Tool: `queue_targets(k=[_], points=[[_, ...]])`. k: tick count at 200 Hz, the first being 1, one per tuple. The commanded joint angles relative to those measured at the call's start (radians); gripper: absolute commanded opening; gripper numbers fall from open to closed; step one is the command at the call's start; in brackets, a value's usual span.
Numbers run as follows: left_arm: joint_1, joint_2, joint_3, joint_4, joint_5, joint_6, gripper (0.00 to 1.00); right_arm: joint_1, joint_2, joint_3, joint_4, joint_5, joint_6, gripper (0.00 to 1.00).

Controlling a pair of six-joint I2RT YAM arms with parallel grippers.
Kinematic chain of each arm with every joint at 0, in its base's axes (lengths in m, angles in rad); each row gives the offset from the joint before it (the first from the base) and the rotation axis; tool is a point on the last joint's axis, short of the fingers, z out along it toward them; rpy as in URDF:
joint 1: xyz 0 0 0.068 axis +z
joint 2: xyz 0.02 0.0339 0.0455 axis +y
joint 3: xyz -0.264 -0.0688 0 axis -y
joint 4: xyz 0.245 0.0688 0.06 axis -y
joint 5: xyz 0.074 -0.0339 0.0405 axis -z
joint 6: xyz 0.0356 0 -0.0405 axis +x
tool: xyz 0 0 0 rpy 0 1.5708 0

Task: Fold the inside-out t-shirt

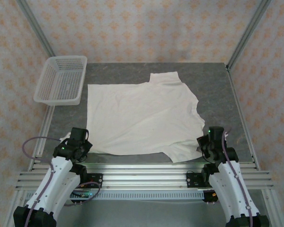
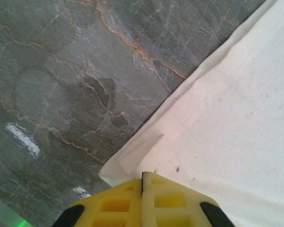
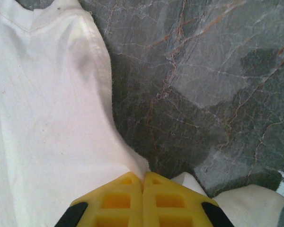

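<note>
The inside-out t-shirt (image 1: 142, 118) lies spread flat on the grey marble tabletop (image 1: 213, 90), off-white, with one sleeve at the far side and one at the near right. My left gripper (image 1: 81, 144) sits at the shirt's near-left corner. In the left wrist view its yellow jaws (image 2: 142, 175) are closed, and the folded corner of cloth (image 2: 132, 158) runs under their tips. My right gripper (image 1: 206, 144) is at the near-right sleeve. In the right wrist view its jaws (image 3: 143, 176) are shut, with a ridge of the shirt's (image 3: 47, 118) fabric drawn up between them.
A white plastic mesh basket (image 1: 61, 80) stands at the far left edge of the table. Aluminium frame rails (image 1: 142, 172) run along the near edge between the arm bases. Bare tabletop shows beyond the shirt and to its right.
</note>
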Motion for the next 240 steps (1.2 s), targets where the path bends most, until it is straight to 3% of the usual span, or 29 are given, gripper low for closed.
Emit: queue_targets(k=[1,13,38,88,150,178,240], points=[[0.007,0.008,-0.012,0.026,0.015,-0.011,0.29,0.002,0.000,0.014,-0.001,0.024,0.002,0.00],[0.007,0.014,-0.012,0.036,0.014,-0.020,0.38,0.002,0.000,0.016,-0.004,0.025,0.001,0.00],[0.009,0.044,-0.014,0.058,0.012,-0.023,0.38,0.002,0.000,0.018,-0.009,0.024,-0.004,0.00],[0.009,0.081,-0.016,0.065,0.012,-0.022,0.15,0.002,-0.002,0.017,-0.010,0.020,-0.006,0.00],[0.009,0.044,0.012,-0.002,-0.015,-0.009,0.00,0.002,-0.003,0.028,-0.033,0.025,-0.007,0.00],[0.008,0.001,0.044,-0.083,-0.090,-0.012,0.00,0.002,-0.035,0.049,-0.116,0.084,-0.002,0.00],[0.009,-0.057,0.011,-0.025,-0.040,-0.021,0.00,0.002,-0.112,0.016,-0.107,0.049,0.030,0.00]])
